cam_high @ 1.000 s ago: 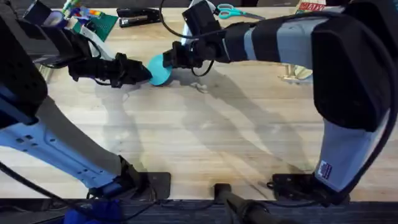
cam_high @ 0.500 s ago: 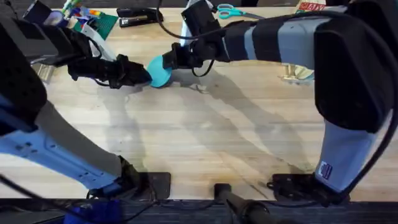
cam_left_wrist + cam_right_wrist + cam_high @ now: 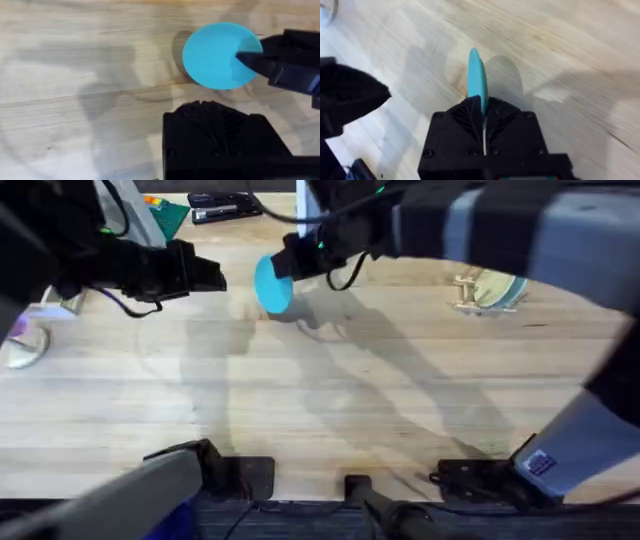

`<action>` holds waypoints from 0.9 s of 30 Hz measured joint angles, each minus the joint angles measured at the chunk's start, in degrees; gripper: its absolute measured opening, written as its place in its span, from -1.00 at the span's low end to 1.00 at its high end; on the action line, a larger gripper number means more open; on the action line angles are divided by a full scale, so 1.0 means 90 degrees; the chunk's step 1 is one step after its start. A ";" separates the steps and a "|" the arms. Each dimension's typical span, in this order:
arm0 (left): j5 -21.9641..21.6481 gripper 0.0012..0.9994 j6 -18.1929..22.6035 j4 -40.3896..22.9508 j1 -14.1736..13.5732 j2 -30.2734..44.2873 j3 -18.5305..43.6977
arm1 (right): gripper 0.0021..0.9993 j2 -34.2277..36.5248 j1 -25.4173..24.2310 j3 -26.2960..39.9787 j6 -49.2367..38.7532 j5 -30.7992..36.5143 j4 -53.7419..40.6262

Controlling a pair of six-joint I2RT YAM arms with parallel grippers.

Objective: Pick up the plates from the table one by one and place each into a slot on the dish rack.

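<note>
The right gripper [image 3: 285,268] is pinching the turquoise plate [image 3: 271,283] by its rim, holding it on edge in the air above the table [image 3: 330,410], toward the far edge and a little left of the middle. From the right wrist view the fingers are pressed together on the thin disc [image 3: 477,80], with the plate standing straight out between them.

The left gripper [image 3: 215,277] is hanging just beside the plate without touching it; its fingers are closed.

The plate looks light, stiff and smooth, so I would judge it could slip or swivel in a rim pinch; a hold well in from the edge seems right.

I am counting one turquoise plate in hand. Over by the far right corner the dish rack [image 3: 470,292] is standing, with what looks like one pale plate [image 3: 505,288] in it already.
</note>
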 joint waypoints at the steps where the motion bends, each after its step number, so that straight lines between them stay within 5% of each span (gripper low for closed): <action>1: -0.0047 -0.92 -0.0025 -0.0097 -0.0096 -0.0257 0.0000 | -0.95 -0.0180 0.0000 0.0000 -0.0105 0.0060 -0.0141; 10: -0.0582 -0.93 -0.0402 -0.1183 -0.0668 -0.1693 0.0000 | -0.95 -0.1815 -0.0042 0.0000 -0.0634 0.0588 -0.1461; 19: -0.0730 -0.92 -0.0670 -0.1674 -0.0717 -0.2181 0.0000 | -0.95 -0.3384 -0.0070 0.0000 -0.0802 0.1718 -0.3035; 27: -0.0794 -0.93 -0.0396 -0.1710 -0.0905 -0.2272 0.0296 | -0.95 -0.4209 -0.0070 0.0000 -0.0809 0.2762 -0.4216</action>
